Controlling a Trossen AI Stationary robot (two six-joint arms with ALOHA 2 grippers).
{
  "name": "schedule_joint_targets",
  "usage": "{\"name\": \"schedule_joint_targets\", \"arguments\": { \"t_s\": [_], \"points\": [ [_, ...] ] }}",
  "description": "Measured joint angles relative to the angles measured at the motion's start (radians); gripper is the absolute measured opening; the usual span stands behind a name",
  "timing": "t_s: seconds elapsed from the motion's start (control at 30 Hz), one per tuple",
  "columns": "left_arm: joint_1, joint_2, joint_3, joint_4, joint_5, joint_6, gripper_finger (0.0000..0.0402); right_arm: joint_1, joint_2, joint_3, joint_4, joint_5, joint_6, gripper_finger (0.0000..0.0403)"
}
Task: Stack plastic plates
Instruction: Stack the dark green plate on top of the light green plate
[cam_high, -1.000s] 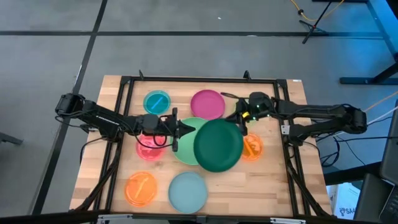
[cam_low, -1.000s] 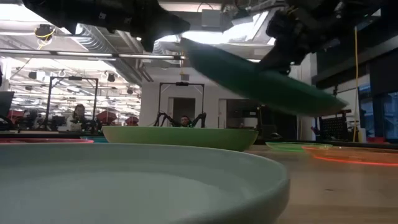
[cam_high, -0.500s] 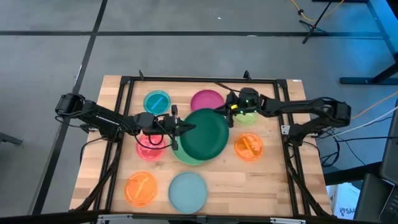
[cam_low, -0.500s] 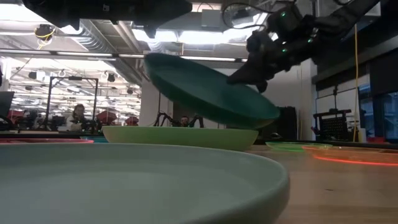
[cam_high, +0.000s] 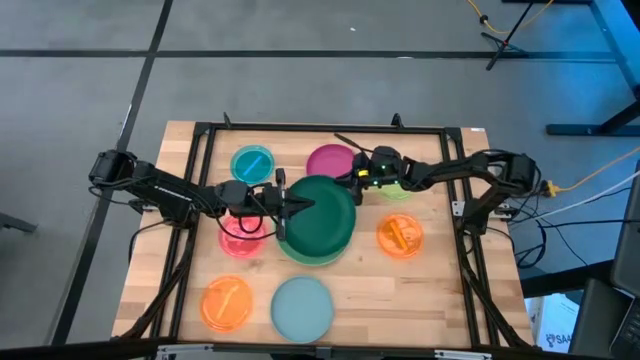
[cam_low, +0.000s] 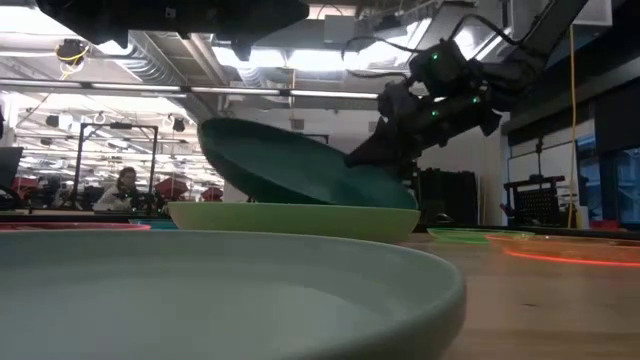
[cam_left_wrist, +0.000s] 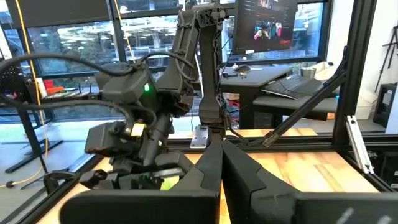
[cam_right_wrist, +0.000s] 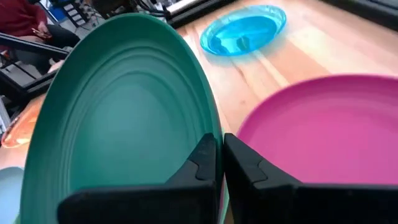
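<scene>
Right tool (cam_high: 352, 178) clamped on dark green plate (cam_high: 318, 215), now lower, tilted over mint plate (cam_low: 290, 220); left tool (cam_high: 288, 207) together.

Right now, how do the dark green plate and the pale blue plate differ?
The dark green plate is tilted, one edge pinched in the right hand and the other low over the mint green plate; the pale blue plate lies flat on the table near its front edge, touched by nothing. One is a deep, dark colour, the other light. Both are round, but the dark green one looks larger.
</scene>
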Motion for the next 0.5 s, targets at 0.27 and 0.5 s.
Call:
{"name": "schedule_joint_targets", "arguments": {
  "t_s": [0.27,0.5],
  "points": [
    [0.000,0.000,0.000,0.000,0.000,0.000,0.0000,0.000,0.053,0.000,0.012,0.000,-0.001,0.0007],
    [0.000,0.000,0.000,-0.001,0.000,0.000,0.0000,0.000,0.074,0.000,0.022,-0.002,-0.007,0.0037]
  ]
}}
